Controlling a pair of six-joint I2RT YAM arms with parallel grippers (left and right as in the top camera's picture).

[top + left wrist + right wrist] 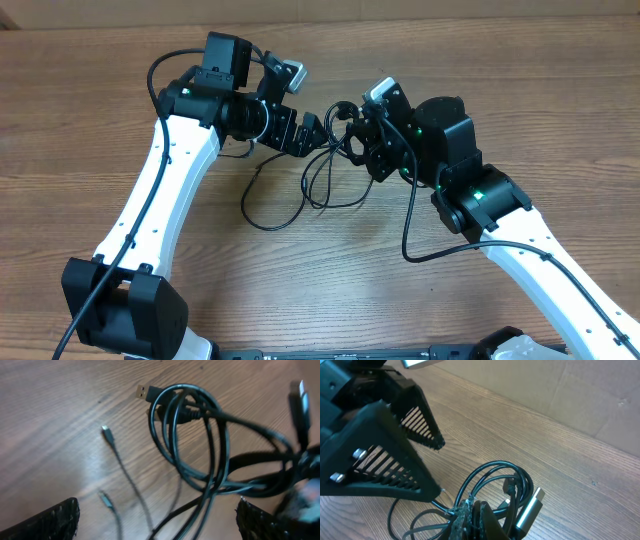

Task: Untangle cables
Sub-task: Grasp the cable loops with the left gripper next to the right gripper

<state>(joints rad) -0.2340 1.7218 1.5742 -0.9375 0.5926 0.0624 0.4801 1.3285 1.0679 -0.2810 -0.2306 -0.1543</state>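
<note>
The cables (315, 185) are thin black cords bunched mid-table, their loops trailing toward the front. My right gripper (352, 135) is shut on the bundle and holds it up. In the right wrist view its fingers (470, 515) pinch several strands of the cables (490, 472), and a silvery USB plug (530, 507) hangs beside them. My left gripper (318, 130) faces it from the left, close by and open. In the left wrist view the wide-apart left gripper (157, 515) has strands of the cables (200, 435) between its fingers without touching them. A USB plug (142, 392) and a small tip (106, 430) lie beyond.
The wooden table (100, 120) runs all round the bundle. A cardboard wall (580, 390) stands along the far edge. The right arm's thick black wire (415, 245) droops in the air above the table near the bundle. The left gripper's fingers (395, 455) fill the left of the right wrist view.
</note>
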